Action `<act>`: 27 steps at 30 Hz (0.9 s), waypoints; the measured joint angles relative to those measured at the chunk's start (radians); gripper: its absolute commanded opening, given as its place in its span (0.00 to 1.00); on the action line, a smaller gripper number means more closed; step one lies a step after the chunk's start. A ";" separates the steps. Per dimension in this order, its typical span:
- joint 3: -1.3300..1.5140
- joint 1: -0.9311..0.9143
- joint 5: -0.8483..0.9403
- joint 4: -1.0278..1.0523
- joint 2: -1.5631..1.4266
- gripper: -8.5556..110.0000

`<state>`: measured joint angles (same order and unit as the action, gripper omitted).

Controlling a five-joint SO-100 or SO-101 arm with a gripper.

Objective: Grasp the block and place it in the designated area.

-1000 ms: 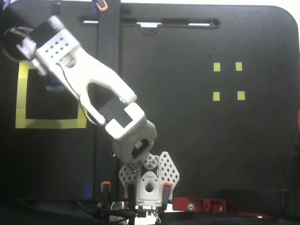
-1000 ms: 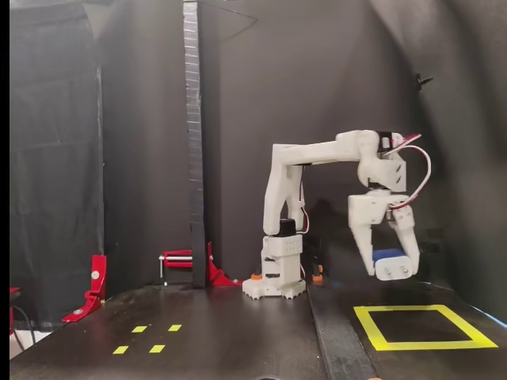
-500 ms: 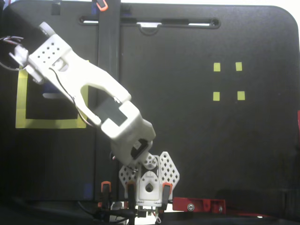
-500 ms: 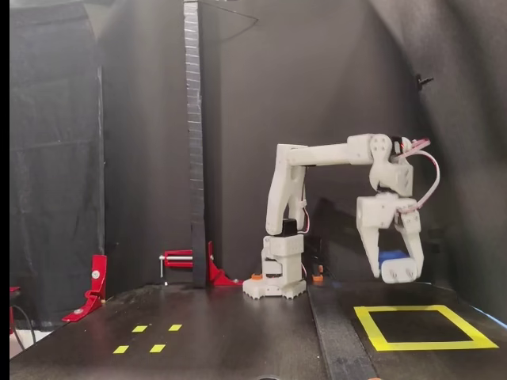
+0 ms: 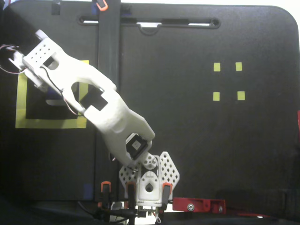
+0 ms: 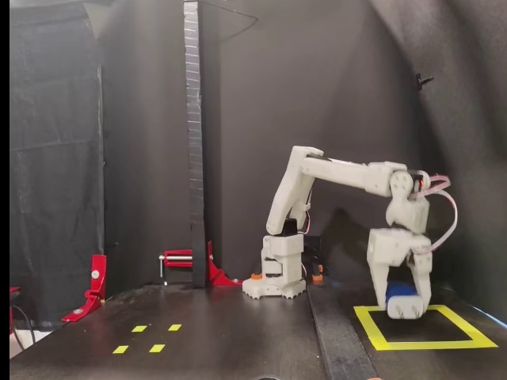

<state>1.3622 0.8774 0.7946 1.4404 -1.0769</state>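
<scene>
In a fixed view from the front, the nearest things are four small yellow tape squares [image 6: 147,338] on the dark desk [image 6: 238,340] at lower left. To the right, a little further back, lies the large square [image 6: 425,326] outlined in wide yellow tape with a black centre. The end effector [image 6: 406,309] points straight down over this square, its tips low over the black centre near the back strip of tape; whether they touch the surface cannot be told. Its white fingers are closed narrowly on the blue block [image 6: 405,291], which sits between them just above the tips.

Behind, the white arm [image 6: 341,170] reaches from its base [image 6: 274,286] out to the right and bends down at the wrist. A red clamp [image 6: 187,263] stands at the foot of a dark upright post [image 6: 192,134] left of the base, and another red bracket [image 6: 92,286] sits at the far left. Black cloth forms the backdrop.

In a fixed view from above, the arm [image 5: 93,103] stretches from its base [image 5: 148,180] at the bottom toward the upper left, covering much of the yellow-bordered square [image 5: 49,123]. The block and fingertips are mostly hidden under the arm there. The four yellow tape squares [image 5: 228,81] lie well apart on the right.
</scene>
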 measured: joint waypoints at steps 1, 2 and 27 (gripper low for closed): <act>0.000 0.003 0.000 -0.008 0.011 0.23; -0.003 0.003 0.000 -0.012 0.018 0.23; -0.025 -0.009 0.026 0.009 0.038 0.41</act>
<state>1.3376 0.8682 0.8207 1.4496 -1.0385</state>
